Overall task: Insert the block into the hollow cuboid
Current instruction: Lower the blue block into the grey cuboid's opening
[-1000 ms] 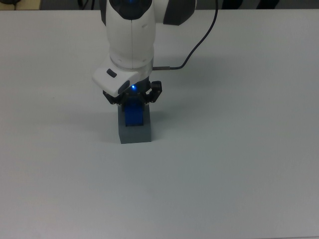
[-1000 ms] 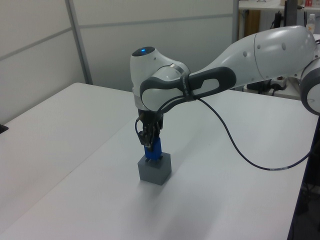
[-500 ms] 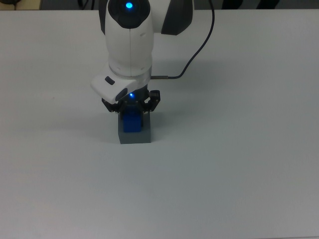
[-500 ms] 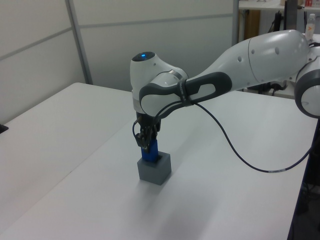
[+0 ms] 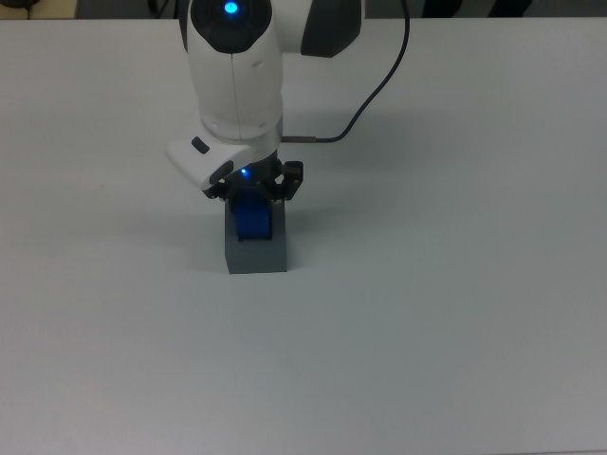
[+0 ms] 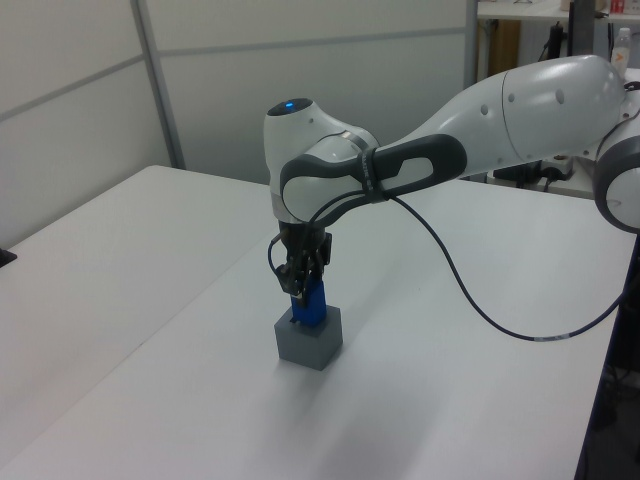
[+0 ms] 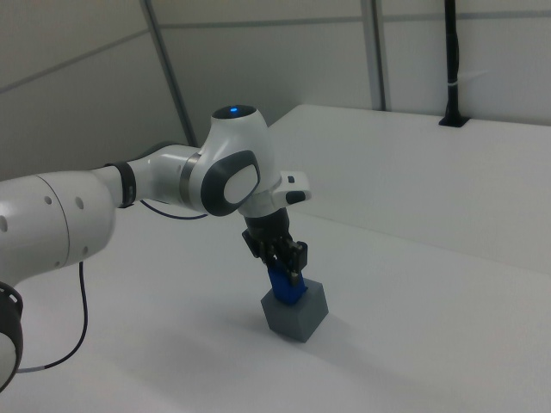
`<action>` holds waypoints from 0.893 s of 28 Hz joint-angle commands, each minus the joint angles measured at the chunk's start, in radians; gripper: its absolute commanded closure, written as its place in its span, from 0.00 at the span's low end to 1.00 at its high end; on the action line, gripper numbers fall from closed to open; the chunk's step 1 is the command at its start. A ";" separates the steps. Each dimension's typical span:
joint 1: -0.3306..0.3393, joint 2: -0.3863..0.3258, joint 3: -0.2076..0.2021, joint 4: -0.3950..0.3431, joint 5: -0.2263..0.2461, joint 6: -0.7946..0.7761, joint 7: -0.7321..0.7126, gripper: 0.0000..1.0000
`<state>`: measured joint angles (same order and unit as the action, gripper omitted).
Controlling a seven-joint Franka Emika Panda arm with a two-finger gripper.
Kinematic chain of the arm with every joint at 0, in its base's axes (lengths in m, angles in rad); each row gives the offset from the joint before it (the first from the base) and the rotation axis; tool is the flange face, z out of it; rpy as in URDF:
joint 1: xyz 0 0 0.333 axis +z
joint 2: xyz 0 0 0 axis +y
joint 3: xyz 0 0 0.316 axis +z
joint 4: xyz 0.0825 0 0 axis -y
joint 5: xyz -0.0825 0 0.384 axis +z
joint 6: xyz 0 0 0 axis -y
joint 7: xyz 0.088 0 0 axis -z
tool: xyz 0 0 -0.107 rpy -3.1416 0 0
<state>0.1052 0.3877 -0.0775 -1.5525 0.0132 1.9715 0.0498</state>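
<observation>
The blue block (image 5: 252, 218) stands with its lower end in the top recess of the grey hollow cuboid (image 5: 256, 254), near the middle of the white table. My gripper (image 5: 252, 195) is directly above, shut on the block's upper part. In the left view the block (image 6: 310, 304) sticks up out of the cuboid (image 6: 308, 346) and leans slightly, with the gripper (image 6: 303, 288) on it. The right view shows the same: the block (image 7: 284, 286) between the fingers of the gripper (image 7: 282, 268), above the cuboid (image 7: 297, 320).
A black cable (image 5: 379, 85) runs from the wrist toward the back of the white table (image 5: 455, 313). In the left view, wall panels (image 6: 90, 90) stand behind the table, and its right edge (image 6: 600, 400) drops off beside a dark post.
Half a second ago the hand was lower and the block sat deeper in the cuboid. Now the hand and block stand a little higher again, shifted slightly toward the top view's top.
</observation>
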 commanded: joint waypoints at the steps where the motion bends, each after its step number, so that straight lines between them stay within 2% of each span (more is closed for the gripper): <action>1: 0.004 -0.023 -0.008 -0.018 0.019 -0.019 0.024 0.72; 25: 0.002 0.014 -0.001 -0.017 0.011 0.063 0.005 0.71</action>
<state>0.1058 0.3965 -0.0785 -1.5560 0.0151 2.0033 0.0587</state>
